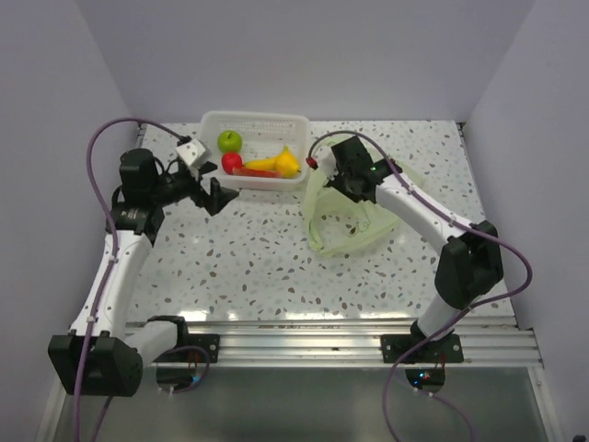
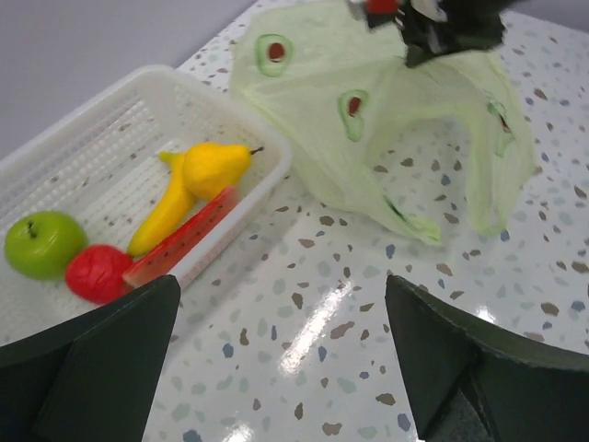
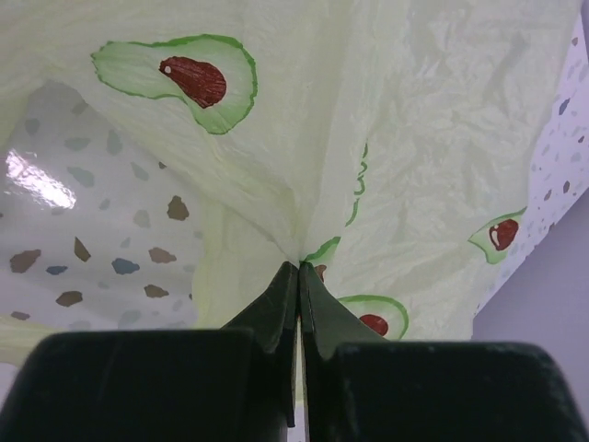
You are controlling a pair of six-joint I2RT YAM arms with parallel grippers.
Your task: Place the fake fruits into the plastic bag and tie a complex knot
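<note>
top: high overhead | left wrist: low, oblique | right wrist: very close | shared: plastic bag (image 2: 304, 129)

The left arm (image 1: 109, 276) rises from its base at the near left edge, bends at the elbow and reaches to the right, its wrist roughly level. The left gripper (image 1: 217, 195) is spread wide, its two fingers (image 2: 92, 359) well apart with nothing between them. The right arm (image 1: 419, 207) stretches from its base on the near right, away and leftward; its wrist seems to tip downward, though the overhead view foreshortens it. The right gripper (image 3: 299, 276) is clamped, fingertips pressed together on a fold of the plastic bag (image 3: 414, 138).
</note>
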